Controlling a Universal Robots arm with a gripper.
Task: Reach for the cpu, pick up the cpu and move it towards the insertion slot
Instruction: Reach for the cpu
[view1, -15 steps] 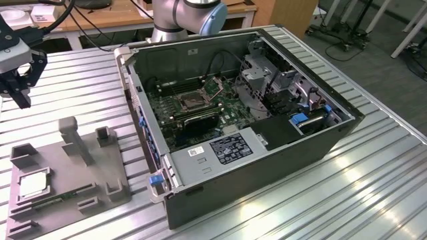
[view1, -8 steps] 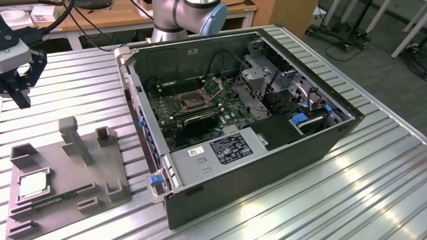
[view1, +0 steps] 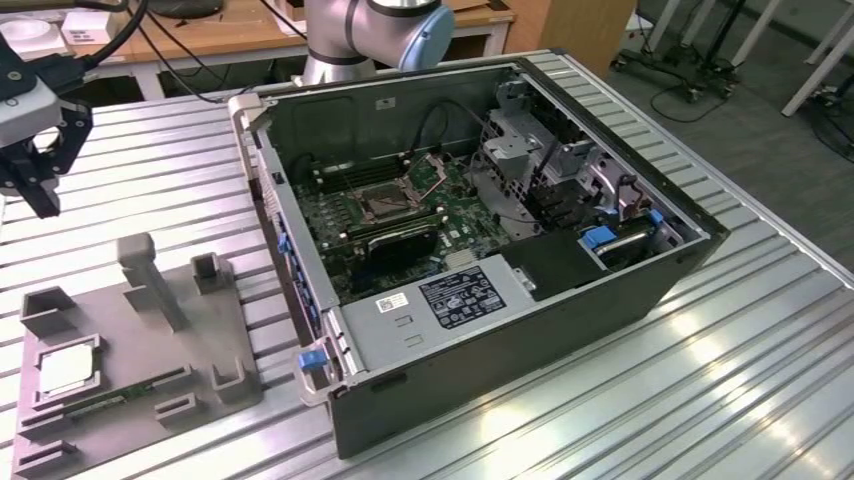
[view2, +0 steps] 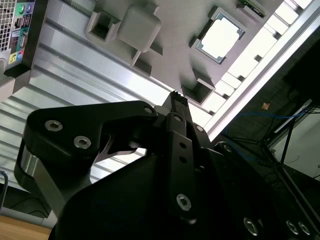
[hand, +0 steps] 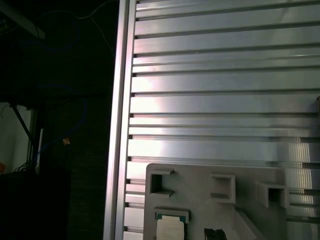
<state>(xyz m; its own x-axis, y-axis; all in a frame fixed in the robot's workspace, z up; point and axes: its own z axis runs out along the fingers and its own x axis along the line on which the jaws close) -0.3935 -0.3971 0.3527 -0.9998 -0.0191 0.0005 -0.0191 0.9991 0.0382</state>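
Our gripper (view1: 34, 190) hangs above the ribbed metal table (view1: 134, 170) at the exterior view's left. We see nothing in it, and it is fully shut. The cpu (view1: 67, 370) lies flat in 1 square recess of the grey tray (view1: 200, 330), well apart from the gripper, and it also appears in both wrist views (view2: 220, 36) (hand: 170, 229). The insertion slot (view1: 387, 203) sits on the green board inside the open computer case (view1: 641, 290).

Tool (view1: 40, 198) aloft, pointing down
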